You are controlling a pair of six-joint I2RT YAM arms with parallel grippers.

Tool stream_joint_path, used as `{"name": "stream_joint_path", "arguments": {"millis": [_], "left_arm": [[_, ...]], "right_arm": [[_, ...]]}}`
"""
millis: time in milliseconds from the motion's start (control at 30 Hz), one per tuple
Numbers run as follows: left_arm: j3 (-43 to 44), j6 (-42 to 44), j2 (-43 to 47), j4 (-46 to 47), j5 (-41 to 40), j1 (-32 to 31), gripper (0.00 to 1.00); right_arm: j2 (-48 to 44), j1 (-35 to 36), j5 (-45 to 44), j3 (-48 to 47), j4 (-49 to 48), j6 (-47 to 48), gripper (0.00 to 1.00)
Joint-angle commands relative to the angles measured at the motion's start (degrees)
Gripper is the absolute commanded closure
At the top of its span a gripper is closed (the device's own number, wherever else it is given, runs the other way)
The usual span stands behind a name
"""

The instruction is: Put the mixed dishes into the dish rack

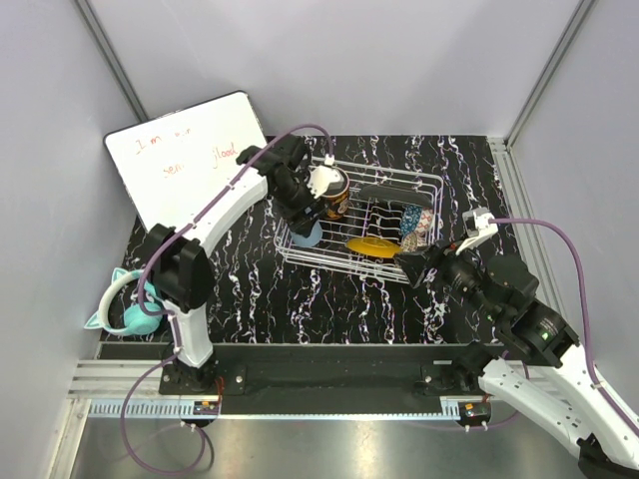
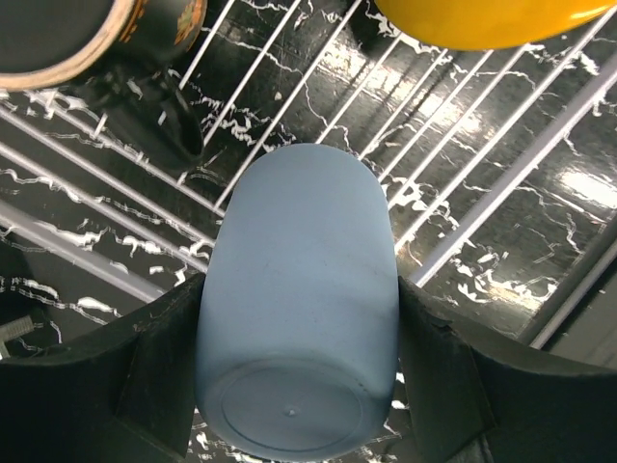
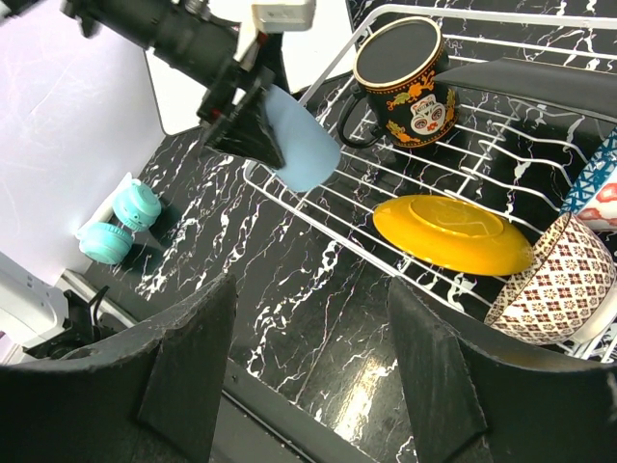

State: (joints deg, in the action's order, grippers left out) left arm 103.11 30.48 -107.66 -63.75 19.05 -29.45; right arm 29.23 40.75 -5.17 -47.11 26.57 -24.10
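Note:
The white wire dish rack stands mid-table. My left gripper is shut on the pale blue cup, held bottom-up over the rack's near-left corner; the cup fills the left wrist view between my fingers. In the rack are the black-orange mug, the yellow plate and patterned dishes. The right wrist view shows the cup, mug, yellow plate and a patterned bowl. My right gripper is open and empty just outside the rack's near-right side.
A white writing board leans at the back left. Teal cat-ear headphones lie by the left arm's base and show in the right wrist view. Grey walls close in the black marbled table.

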Motion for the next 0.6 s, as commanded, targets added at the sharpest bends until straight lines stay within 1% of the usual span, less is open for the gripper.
{"name": "stream_joint_path", "arguments": {"millis": [0,100,433,567], "left_arm": [[-1.51,1.08,-0.80,6.08,-1.64,-0.96,1.00],[-2.30,0.81,-2.29,8.28,-2.35,-1.83,1.00],[-4.67,0.90,-6.42,9.95,-2.44,-3.68,1.00],[-7.47,0.02,-7.13,13.46,-4.01,-3.77,1.00]], "right_arm": [[-0.49,-0.32,-1.60,-0.44,0.42,-0.86,0.28],[0.03,-0.23,-1.60,-0.70,0.42,-0.78,0.28],[0.21,-0.32,-1.95,-0.44,-0.02,-1.39,0.29],[0.47,-0.23,-1.86,-0.35,-0.11,-1.65,0.28]]}}
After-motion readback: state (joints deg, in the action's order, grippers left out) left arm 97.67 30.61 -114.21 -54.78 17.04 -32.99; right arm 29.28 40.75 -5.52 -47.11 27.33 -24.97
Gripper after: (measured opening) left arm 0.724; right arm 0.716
